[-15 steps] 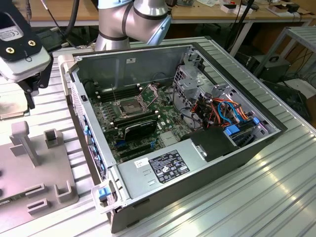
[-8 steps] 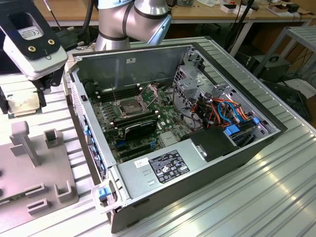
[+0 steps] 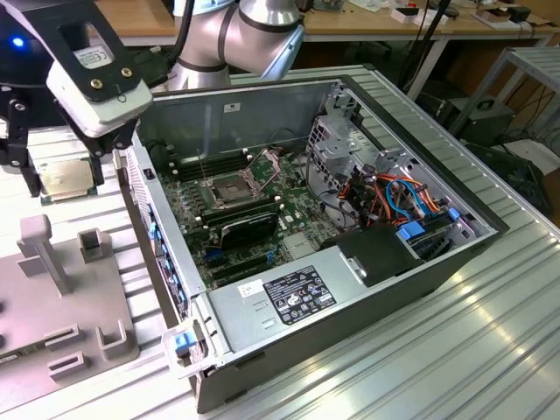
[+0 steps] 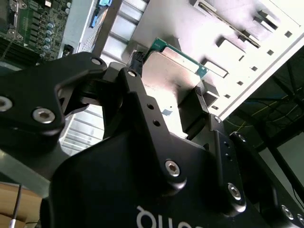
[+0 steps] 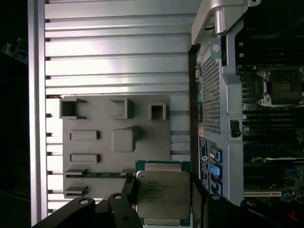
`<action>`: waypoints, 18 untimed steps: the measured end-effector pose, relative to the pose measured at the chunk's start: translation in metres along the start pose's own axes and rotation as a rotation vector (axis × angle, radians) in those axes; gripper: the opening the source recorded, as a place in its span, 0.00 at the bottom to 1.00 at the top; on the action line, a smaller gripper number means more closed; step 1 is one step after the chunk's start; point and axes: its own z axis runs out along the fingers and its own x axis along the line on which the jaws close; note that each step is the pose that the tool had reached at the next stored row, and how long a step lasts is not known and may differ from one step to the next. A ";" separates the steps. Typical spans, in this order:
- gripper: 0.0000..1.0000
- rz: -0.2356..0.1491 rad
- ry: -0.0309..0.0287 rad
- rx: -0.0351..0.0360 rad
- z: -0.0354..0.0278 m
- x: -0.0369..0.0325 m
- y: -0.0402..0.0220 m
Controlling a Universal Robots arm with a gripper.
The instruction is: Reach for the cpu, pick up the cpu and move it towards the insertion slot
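Clearly, claw (image 5: 162, 195) gripping cpu (image 5: 164, 192) edges, above fixture (image 5: 95, 147)

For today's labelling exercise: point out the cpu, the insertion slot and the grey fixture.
cpu (image 5: 164, 192), first wrist view: silvery metal face.
insertion slot (image 3: 229, 188), exterior view: dark centre.
grey fixture (image 5: 102, 130), first wrist view: flat plate.
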 end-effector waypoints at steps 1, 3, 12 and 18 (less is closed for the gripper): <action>0.55 0.000 0.0000 -0.0001 0.0000 -0.0025 0.0001; 0.55 0.000 -0.0001 0.0000 -0.0002 -0.0075 0.0001; 0.55 0.000 0.0000 0.0000 -0.0010 -0.0349 0.0007; 0.55 0.000 -0.0001 -0.0001 -0.0016 -0.0541 0.0011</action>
